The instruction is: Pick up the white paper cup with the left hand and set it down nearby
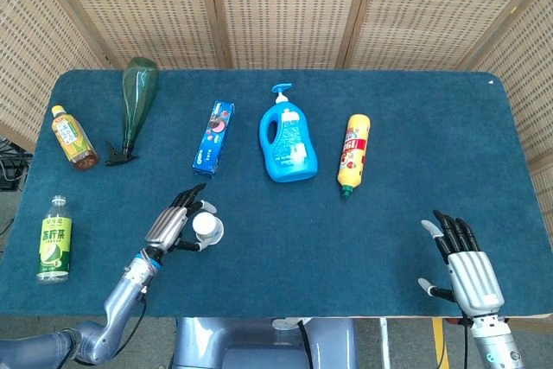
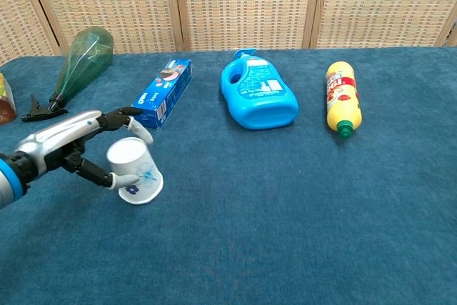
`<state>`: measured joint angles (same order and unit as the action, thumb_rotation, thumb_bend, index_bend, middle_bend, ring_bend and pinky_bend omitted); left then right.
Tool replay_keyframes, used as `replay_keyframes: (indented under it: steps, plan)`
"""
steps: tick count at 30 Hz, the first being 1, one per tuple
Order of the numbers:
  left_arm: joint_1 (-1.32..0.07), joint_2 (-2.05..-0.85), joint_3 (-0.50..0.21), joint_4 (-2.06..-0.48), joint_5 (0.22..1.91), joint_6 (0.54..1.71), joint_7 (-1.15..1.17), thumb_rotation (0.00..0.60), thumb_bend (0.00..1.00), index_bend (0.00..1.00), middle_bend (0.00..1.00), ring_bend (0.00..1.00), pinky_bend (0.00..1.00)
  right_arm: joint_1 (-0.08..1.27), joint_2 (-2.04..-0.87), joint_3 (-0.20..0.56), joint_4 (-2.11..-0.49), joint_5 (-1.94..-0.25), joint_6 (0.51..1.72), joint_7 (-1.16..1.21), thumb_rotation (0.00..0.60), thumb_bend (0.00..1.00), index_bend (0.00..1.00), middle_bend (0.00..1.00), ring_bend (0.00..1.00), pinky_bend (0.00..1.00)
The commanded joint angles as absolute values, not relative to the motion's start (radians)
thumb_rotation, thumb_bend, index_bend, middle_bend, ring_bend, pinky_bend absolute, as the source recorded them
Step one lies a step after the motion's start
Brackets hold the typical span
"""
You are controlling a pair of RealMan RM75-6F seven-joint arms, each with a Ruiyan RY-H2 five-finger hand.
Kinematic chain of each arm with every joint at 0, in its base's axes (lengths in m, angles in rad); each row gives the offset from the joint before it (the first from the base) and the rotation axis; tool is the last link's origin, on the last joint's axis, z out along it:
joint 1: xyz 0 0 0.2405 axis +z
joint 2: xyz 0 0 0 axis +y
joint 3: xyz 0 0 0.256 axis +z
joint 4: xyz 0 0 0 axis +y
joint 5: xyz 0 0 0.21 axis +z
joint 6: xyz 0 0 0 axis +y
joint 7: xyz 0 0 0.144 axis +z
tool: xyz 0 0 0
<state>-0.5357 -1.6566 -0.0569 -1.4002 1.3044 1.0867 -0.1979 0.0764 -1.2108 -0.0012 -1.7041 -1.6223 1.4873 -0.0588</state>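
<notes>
The white paper cup (image 1: 207, 229) (image 2: 134, 173) stands upside down on the blue table (image 1: 363, 239), its wide rim on the cloth near the front left. My left hand (image 1: 173, 226) (image 2: 75, 149) is beside it on its left and still holds it. The thumb touches the cup's lower side and a finger arches over its far side. At the table's front right corner my right hand (image 1: 467, 270) hovers with its fingers spread and nothing in it; the chest view does not show it.
A blue box (image 1: 213, 136) (image 2: 163, 93) lies just beyond the cup. Further back are a green spray bottle (image 1: 135, 105), a blue detergent jug (image 1: 286, 137) and a yellow bottle (image 1: 354, 153). Two drink bottles (image 1: 54, 238) (image 1: 73, 136) lie at the left edge.
</notes>
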Motion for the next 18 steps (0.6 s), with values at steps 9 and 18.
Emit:
replay_keyframes:
  steps: [9, 18]
  plan:
    - [-0.501, -1.592, -0.063, -1.439, 1.375, 1.152, -0.227, 0.6, 0.25, 0.11, 0.0, 0.0, 0.0, 0.077, -1.216, -0.003, -1.699, -1.624, 1.487, -0.066, 0.6, 0.07, 0.0, 0.0, 0.0, 0.1]
    - [-0.414, -1.496, -0.046, -1.499, 1.53, 1.405, -0.005, 0.6, 0.27, 0.04, 0.0, 0.0, 0.0, 0.077, -1.224, 0.0, -1.675, -1.63, 1.492, -0.113, 0.6, 0.07, 0.0, 0.0, 0.0, 0.04]
